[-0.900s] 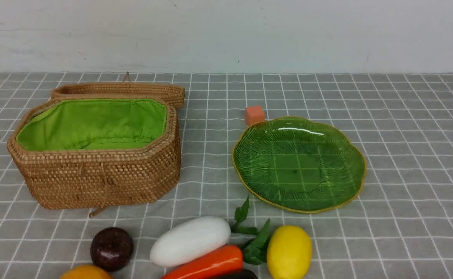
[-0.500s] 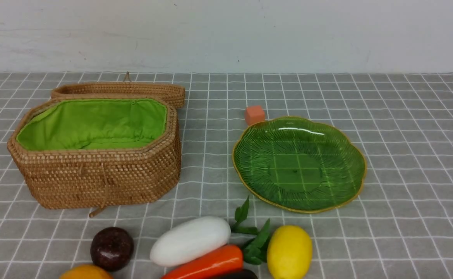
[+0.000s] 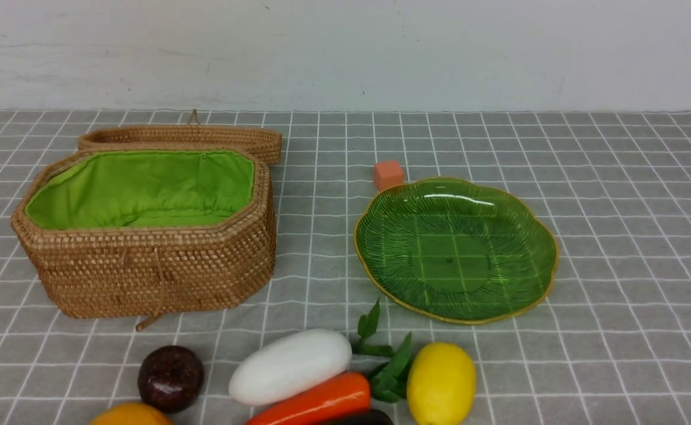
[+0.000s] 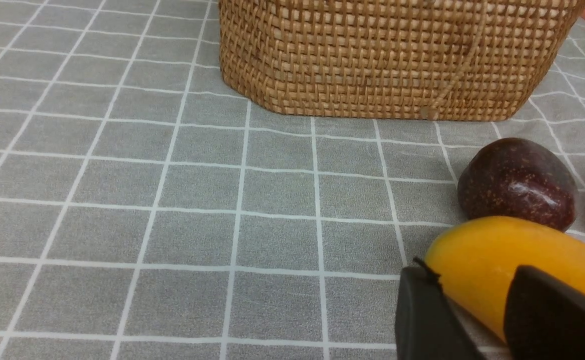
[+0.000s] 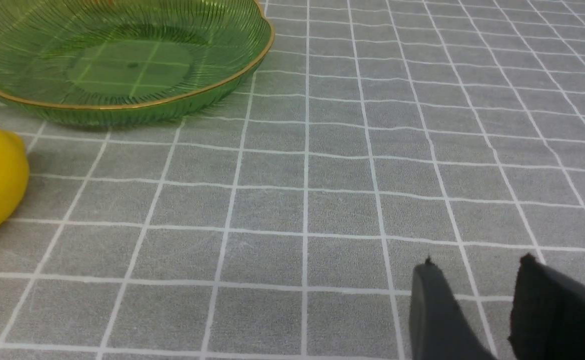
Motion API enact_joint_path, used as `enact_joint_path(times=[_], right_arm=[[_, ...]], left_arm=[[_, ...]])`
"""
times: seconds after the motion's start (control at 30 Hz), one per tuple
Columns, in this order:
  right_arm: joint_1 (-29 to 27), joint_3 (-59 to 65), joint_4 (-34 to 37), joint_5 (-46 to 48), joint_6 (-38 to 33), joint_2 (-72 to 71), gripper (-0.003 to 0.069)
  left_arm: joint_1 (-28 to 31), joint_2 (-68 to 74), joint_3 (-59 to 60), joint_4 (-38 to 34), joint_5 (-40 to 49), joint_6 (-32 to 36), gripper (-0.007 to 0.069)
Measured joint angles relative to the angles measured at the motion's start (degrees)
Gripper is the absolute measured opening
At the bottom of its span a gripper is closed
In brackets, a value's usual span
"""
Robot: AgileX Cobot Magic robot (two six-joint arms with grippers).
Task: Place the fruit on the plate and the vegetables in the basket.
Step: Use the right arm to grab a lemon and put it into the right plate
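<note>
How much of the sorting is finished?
None yet: the green plate is empty and no vegetables show in the basket. Both grippers stand open, holding nothing. Left to sort: the lemon, mango, dark round fruit, radish, carrot and eggplant.

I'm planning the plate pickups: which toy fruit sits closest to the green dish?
The yellow lemon, just below the dish; the maroon and orange-yellow fruits lie farther left.
</note>
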Motion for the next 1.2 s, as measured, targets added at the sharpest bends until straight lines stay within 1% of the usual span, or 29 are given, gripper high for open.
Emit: enact_joint_path(times=[0.13,0.23,0.33,0.4,0.43,0.47,0.5,0.57,0.63,0.73,0.8,0.87,0.97,1.0,1.07,1.13,1.2], right_arm=[[0.0,0.0,0.0,-0.11,0.0,0.0,0.0242],[0.0,0.6,0.77,-6.49,0.0,0.0,0.0242],[0.0,0.66,4.04,-14.96,0.12,0.0,0.0242],[0.0,0.66,5.71,-18.09,0.2,0.0,0.0242],[0.0,0.66,8.7,-21.98,1.05,0.0,0.0242],[0.0,0.66,9.12,-22.34,1.24,0.0,0.0242],[0.0,0.66,12.15,-26.84,3.54,0.0,0.0242],[0.0,0.66,15.76,-30.56,6.04,0.0,0.0242],[0.0,-0.08,17.79,-31.22,8.78,0.0,0.0242],[0.0,-5.29,19.06,-24.58,12.44,0.08,0.0242],[0.0,-12.71,19.2,-17.83,13.3,2.55,0.0242],[0.0,-19.11,19.14,-11.96,13.34,5.94,0.0242],[0.0,-30.59,18.05,-0.42,13.46,16.69,0.0242],[0.0,-35.77,17.26,5.8,12.89,21.58,0.0242],[0.0,-40.68,15.69,13.06,10.59,28.61,0.0242],[0.0,-44.28,14.89,17.48,6.58,34.8,0.0242],[0.0,-46.22,17.92,19.98,3.92,40.33,0.0242]], left_arm=[[0.0,0.0,0.0,0.0,0.0,0.0,0.0239],[0.0,0.0,0.0,0.05,0.05,0.0,0.0239],[0.0,0.0,0.0,0.05,0.05,0.0,0.0239],[0.0,0.0,0.0,0.05,0.05,0.0,0.0239],[0.0,0.0,0.0,0.05,0.05,0.0,0.0239],[0.0,0.0,0.0,0.05,0.05,0.0,0.0239],[0.0,0.0,0.0,0.05,0.05,0.0,0.0239],[0.0,0.0,0.0,0.05,0.05,0.0,0.0239],[0.0,0.0,0.0,0.05,0.05,0.0,0.0239],[0.0,0.0,0.0,0.05,0.05,0.0,0.0239],[0.0,0.0,0.0,0.05,0.05,0.0,0.0239],[0.0,0.0,0.0,0.05,0.05,0.0,0.0239],[0.0,0.0,0.0,0.05,0.05,0.0,0.0239],[0.0,0.0,0.0,0.05,0.05,0.0,0.0239],[0.0,0.0,0.0,0.05,0.05,0.0,0.0239],[0.0,0.0,0.0,0.05,0.05,0.0,0.0239],[0.0,0.0,0.0,0.05,0.05,0.0,0.0239]])
